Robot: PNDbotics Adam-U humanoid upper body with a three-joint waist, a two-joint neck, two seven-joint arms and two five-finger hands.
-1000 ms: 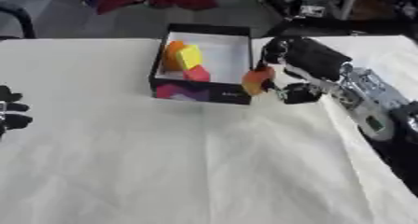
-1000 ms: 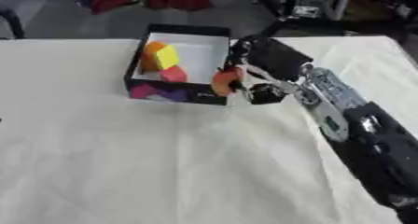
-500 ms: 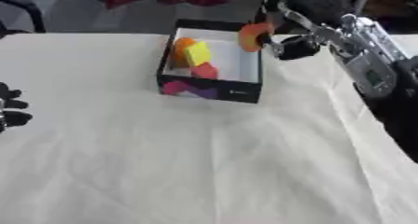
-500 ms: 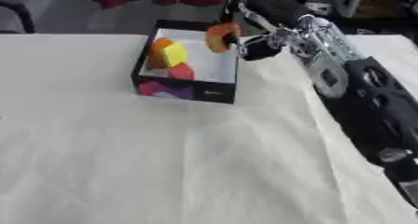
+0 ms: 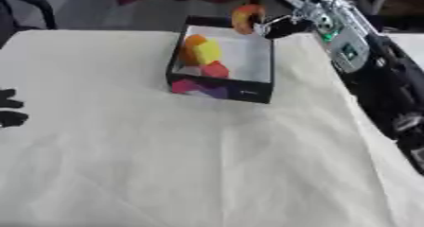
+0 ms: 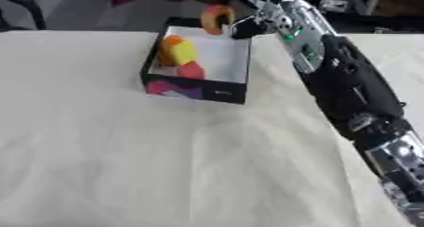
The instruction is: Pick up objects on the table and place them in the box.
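In the left eye view, the right hand [image 5: 278,22] reaches in from the upper right and holds an orange piece [image 5: 247,18] above the far rim of the box [image 5: 222,91], its fingers curled round the piece so that it hangs over the back wall rather than over the middle of the white floor. Inside the box a yellow block [image 5: 207,51] leans against a round orange piece [image 5: 193,42], with a red block [image 5: 215,69] just in front of them by the near wall. The left hand [image 5: 10,112] shows only as a dark shape at the left edge, held above the table [image 5: 182,164]; whether its fingers are straight or curled I cannot tell. In the right eye view the same carried piece looks ring-like or curved, though the blur makes its shape uncertain, and it again sits over the box's far edge, apart from the pieces below. No other loose object shows on the cloth in either view, so the task looks nearly finished: three pieces are in, and what is left is to lower or release this last one inside the walls.
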